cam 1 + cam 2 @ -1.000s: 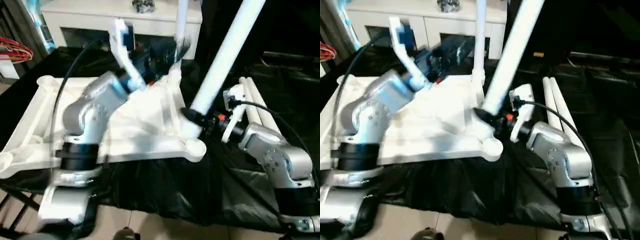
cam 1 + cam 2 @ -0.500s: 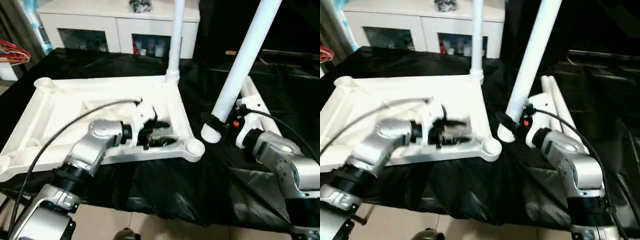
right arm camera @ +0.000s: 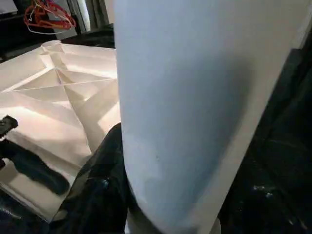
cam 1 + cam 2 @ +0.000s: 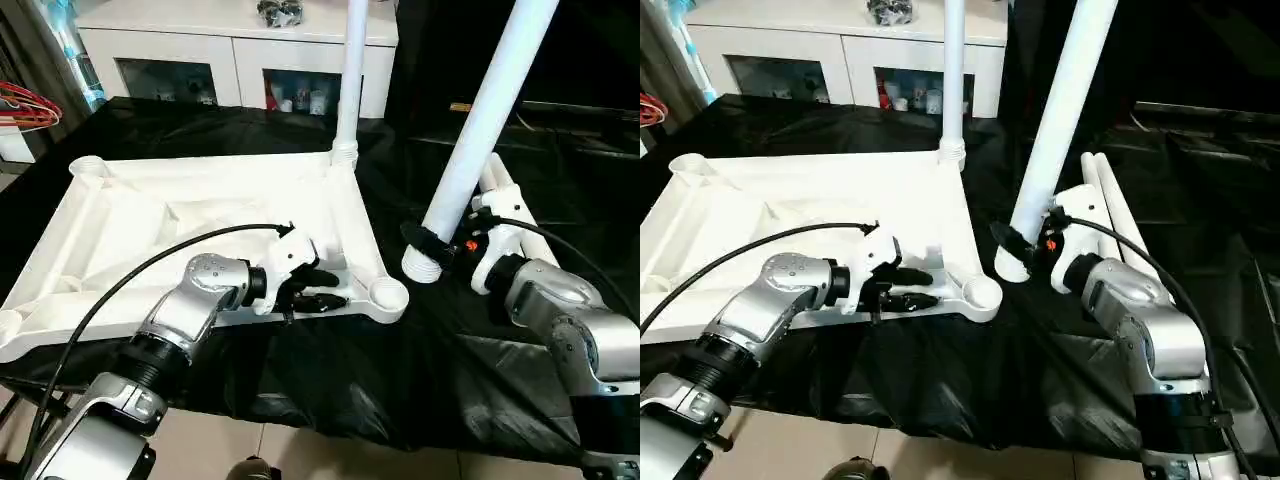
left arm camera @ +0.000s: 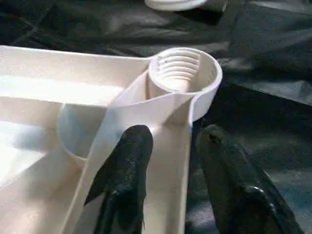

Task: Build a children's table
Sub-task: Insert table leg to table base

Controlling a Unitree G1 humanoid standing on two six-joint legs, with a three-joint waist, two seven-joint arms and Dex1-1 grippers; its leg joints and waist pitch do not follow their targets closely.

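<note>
Okay, head camera first: the white table top [image 4: 190,215] lies upside down on the black cloth [image 4: 330,370], one leg [image 4: 349,75] already standing upright in its far right corner socket. My left gripper [image 4: 318,288] sits at the near rim, right beside the empty near right socket [image 4: 388,296]. My right gripper [image 4: 428,246] clamps a second leg [image 4: 484,120] near its thick end, tilted, its foot just off that socket. Two spare legs [image 4: 1110,215] lie on the cloth behind it.

Left wrist now: my two black fingers [image 5: 126,175] straddle the rim wall, one inside, one outside, and I can't tell whether they pinch it; the threaded socket [image 5: 183,73] is straight ahead.

Right wrist: the held leg [image 3: 195,97] looms close, a black finger [image 3: 105,190] pressed against it.
</note>
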